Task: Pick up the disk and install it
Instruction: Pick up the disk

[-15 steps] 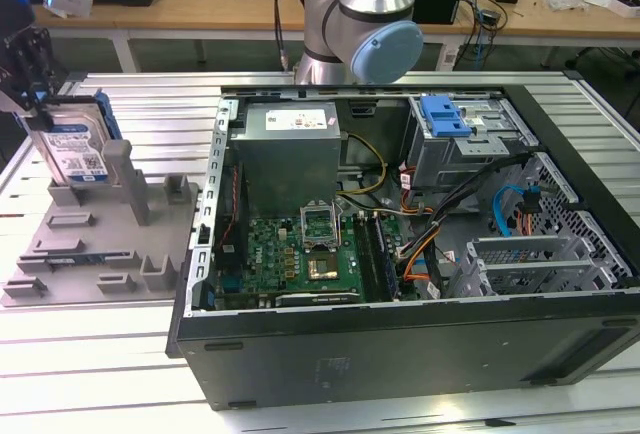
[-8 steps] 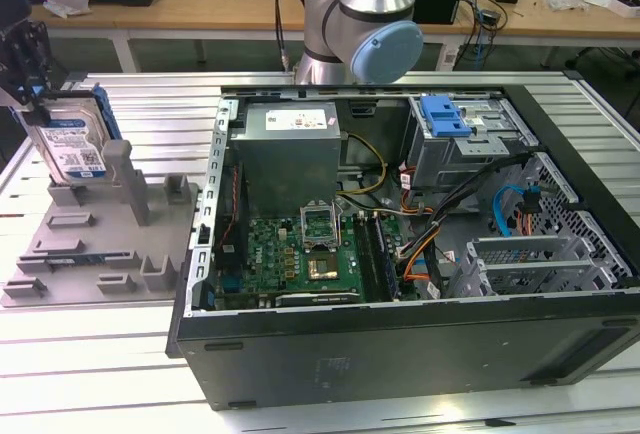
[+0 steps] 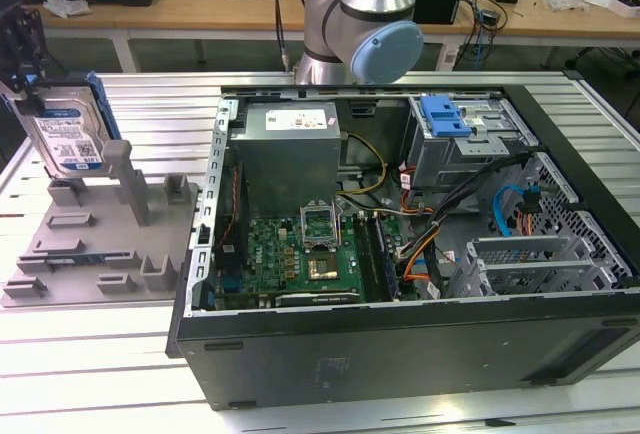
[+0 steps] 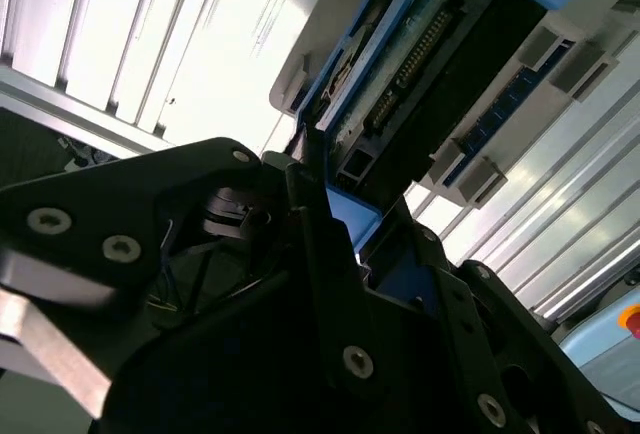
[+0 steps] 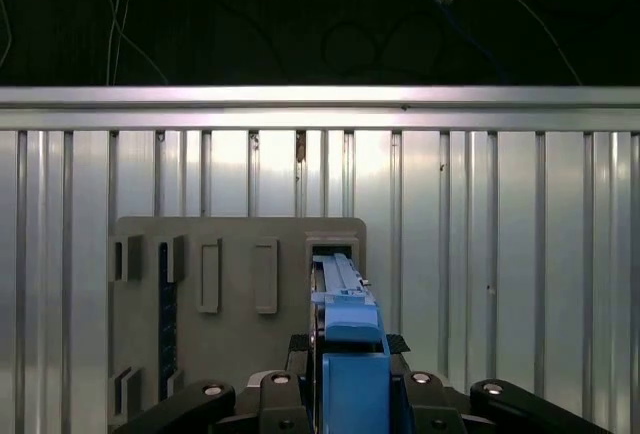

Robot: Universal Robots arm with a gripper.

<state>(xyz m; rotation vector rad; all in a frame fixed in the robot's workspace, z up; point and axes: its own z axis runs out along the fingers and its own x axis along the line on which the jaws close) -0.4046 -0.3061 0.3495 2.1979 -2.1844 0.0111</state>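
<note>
Between its fingertips the gripper is clamped on the disk, holding it by one short end. The disk's long axis runs straight out from the fingers toward the grey fixture plate just beyond its far end. Whether that end clears the plate's slot I cannot tell. The disk is flat silver metal with a glossy label, rimmed in smooth blue plastic. The plate is matte, with blocky ribs and pockets. Well apart from the gripper, past the plate, lies the open computer case, where a blue latch tops a sheet-steel drive cage.
</note>
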